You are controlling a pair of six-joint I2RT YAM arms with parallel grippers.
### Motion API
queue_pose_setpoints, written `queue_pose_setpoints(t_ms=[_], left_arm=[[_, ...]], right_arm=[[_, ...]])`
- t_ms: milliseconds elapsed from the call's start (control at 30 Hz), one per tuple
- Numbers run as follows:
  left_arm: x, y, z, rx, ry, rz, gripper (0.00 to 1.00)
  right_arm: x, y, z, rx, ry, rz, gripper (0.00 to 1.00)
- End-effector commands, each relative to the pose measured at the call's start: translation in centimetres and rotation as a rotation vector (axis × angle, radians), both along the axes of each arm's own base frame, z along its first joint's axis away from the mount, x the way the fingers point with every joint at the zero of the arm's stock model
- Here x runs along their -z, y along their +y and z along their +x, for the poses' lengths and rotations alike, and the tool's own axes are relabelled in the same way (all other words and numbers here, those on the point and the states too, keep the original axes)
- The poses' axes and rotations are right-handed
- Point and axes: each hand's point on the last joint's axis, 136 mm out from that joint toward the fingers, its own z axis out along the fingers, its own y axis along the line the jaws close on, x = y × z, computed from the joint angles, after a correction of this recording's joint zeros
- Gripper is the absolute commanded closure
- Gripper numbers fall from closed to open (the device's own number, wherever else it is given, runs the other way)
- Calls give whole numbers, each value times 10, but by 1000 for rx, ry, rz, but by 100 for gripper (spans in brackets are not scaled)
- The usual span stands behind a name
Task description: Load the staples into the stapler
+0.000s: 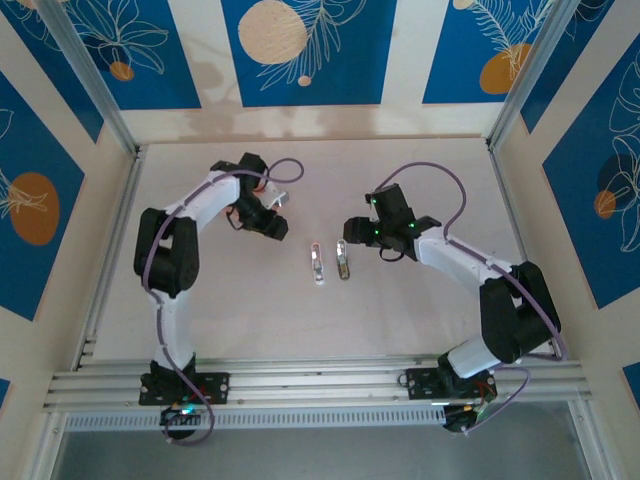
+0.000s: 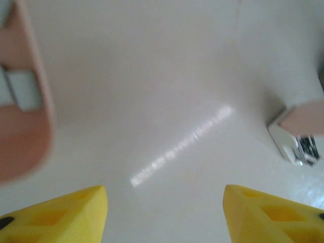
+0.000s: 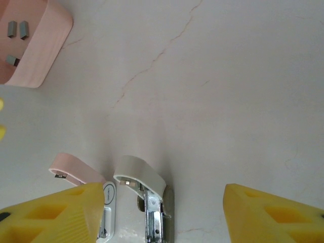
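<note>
Left claw (image 2: 164,215) spread, empty. Staples (image 2: 21,91) lie in the pink tray (image 2: 25,144), close by, up-left of it. Right claw (image 3: 162,215), also spread and empty, hangs farther off, over the staplers (image 3: 144,179). I judge the left arm nearer.

Left pincer (image 2: 164,205), right pincer (image 3: 163,205): jaws apart, empty.

The wall panels (image 1: 300,50) are deep blue, with white line-drawn leaves and peach and orange discs. The table (image 1: 250,320) is cream, with faint reddish hairline veins. The left arm (image 1: 170,260) and right arm (image 1: 470,270) are white and black, with purple cables (image 1: 432,165). The left gripper (image 2: 164,212) and right gripper (image 3: 164,212) are bright yellow. The tray (image 3: 45,55) is soft pink and the staples (image 3: 16,29) are grey. One stapler part (image 3: 76,169) is pink-capped, the other stapler part (image 3: 142,177) off-white over shiny chrome.
</note>
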Motion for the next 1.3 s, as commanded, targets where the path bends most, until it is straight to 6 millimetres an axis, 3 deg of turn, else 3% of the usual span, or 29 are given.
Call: queue_pose_setpoints(t_ms=[0, 233, 333, 467, 600, 700, 967, 1100, 1267], left_arm=[[-15, -6, -26, 24, -3, -44, 38], [-13, -5, -79, 14, 45, -75, 38], [-24, -7, -80, -26, 14, -111, 37], [-42, -9, -54, -117, -102, -120, 33], [-56, -4, -12, -225, -218, -85, 30], [-56, 3, 20, -284, -261, -34, 29], [-36, 12, 90, -358, -253, 52, 25], [-11, 3, 106, -327, -204, 67, 25], [11, -3, 108, -296, -139, 69, 25]], right_arm=[[-7, 3, -9, 2, -12, 37, 36], [-15, 2, -22, 3, -36, 20, 37], [-16, 0, -27, 11, -35, 21, 37], [-16, -1, -29, 13, -25, 20, 37], [-16, 1, -26, 9, -14, 13, 37], [-17, 4, -22, 3, -10, 9, 37], [-15, 6, -17, -1, 16, -13, 37], [-13, 5, -16, 2, 31, -24, 37], [-10, 2, -18, 10, 40, -31, 37]])
